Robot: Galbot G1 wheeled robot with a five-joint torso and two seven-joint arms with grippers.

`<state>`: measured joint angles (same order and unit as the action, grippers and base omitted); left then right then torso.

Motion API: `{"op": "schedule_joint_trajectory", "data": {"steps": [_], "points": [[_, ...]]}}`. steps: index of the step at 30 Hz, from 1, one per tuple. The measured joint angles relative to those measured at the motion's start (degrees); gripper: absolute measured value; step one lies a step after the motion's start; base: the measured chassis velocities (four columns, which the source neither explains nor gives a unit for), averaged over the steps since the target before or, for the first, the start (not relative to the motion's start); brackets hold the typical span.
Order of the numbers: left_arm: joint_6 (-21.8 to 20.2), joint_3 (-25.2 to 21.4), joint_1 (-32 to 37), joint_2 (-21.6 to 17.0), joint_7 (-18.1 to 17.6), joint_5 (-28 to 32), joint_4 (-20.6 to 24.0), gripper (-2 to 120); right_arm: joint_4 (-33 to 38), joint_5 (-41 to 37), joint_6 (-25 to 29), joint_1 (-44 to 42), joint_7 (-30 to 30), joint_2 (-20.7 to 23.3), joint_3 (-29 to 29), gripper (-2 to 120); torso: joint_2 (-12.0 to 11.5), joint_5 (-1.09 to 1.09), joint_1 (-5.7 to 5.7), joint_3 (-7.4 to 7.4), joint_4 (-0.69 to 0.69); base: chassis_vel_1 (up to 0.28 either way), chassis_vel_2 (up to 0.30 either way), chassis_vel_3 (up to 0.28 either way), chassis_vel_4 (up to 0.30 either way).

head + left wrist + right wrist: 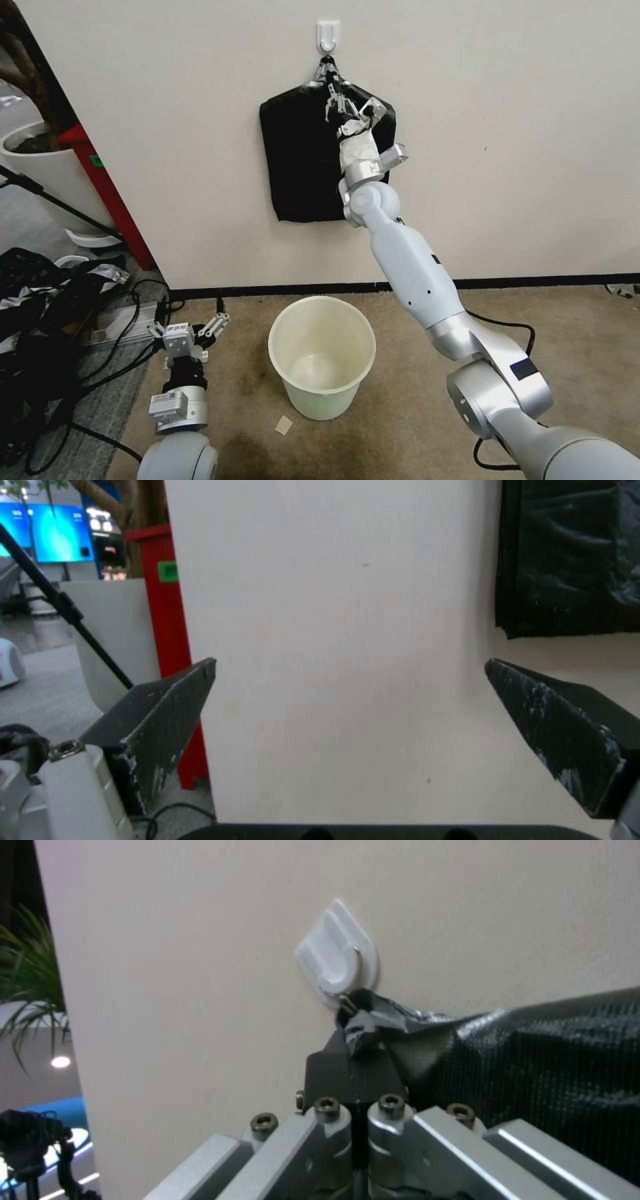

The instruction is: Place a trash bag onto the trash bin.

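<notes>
Right gripper (pixel 331 85): raised to the wall, fingers pressed together, pinching the gathered top of the trash bag just below the hook (pixel 328 35).
Trash bag (pixel 300 160): black, hanging flat against the wall from the white hook, above the bin.
Trash bin (pixel 322 355): cream-white, upright on the carpet below the bag, unlined.
Left gripper (pixel 190 327): low, left of the bin, fingers spread, holding nothing.

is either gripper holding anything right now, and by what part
The right gripper is shut on the black pack at its taped top, just under the wall hook. The left gripper is open and holds nothing.
</notes>
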<state>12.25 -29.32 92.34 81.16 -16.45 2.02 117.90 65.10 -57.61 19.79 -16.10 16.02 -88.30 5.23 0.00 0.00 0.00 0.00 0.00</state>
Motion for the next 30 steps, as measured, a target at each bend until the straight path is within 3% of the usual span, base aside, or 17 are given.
{"op": "schedule_joint_trajectory", "data": {"steps": [9, 17, 19, 24, 30], "points": [[0.1, 0.0, -0.5, -0.1, -0.2, 0.2, -0.5, 100, 10.0, 1.6, 0.5, -9.0, 2.2, 2.4, -0.3, 0, 0.0, -0.01, 0.0, 0.0, 0.0, 0.0, 0.0, 0.0, 0.0], [0.1, -0.1, -2.6, -1.3, -0.4, 1.1, -1.3, 100, 19.8, 8.2, 1.8, -27.2, 4.5, 5.0, 0.8, 0, 0.0, 0.0, 0.0, 0.0, 0.0, 0.0, 0.0, 0.0, 0.0], [0.1, 0.2, -4.3, -2.3, 0.1, 3.8, -1.8, 100, 22.3, 10.6, 2.7, -33.5, 5.0, 4.9, 1.6, 0, 0.0, 0.0, 0.0, -0.01, -0.01, 0.0, 0.0, 0.0, 0.0], [1.0, 0.9, -6.6, -3.7, 1.4, 8.6, -2.5, 100, 23.2, 13.5, 4.4, -39.3, 6.1, 4.6, 2.3, 0, 0.0, 0.0, 0.0, 0.0, -0.01, 0.0, 0.0, 0.0, 0.0], [6.6, 2.2, -11.5, -7.9, 6.0, 14.7, -4.6, 100, 22.3, 18.7, 6.8, -44.6, 8.0, 4.4, 3.5, 0, 0.0, -0.01, 0.0, 0.0, 0.0, 0.0, 0.0, 0.0, 0.0]]}}
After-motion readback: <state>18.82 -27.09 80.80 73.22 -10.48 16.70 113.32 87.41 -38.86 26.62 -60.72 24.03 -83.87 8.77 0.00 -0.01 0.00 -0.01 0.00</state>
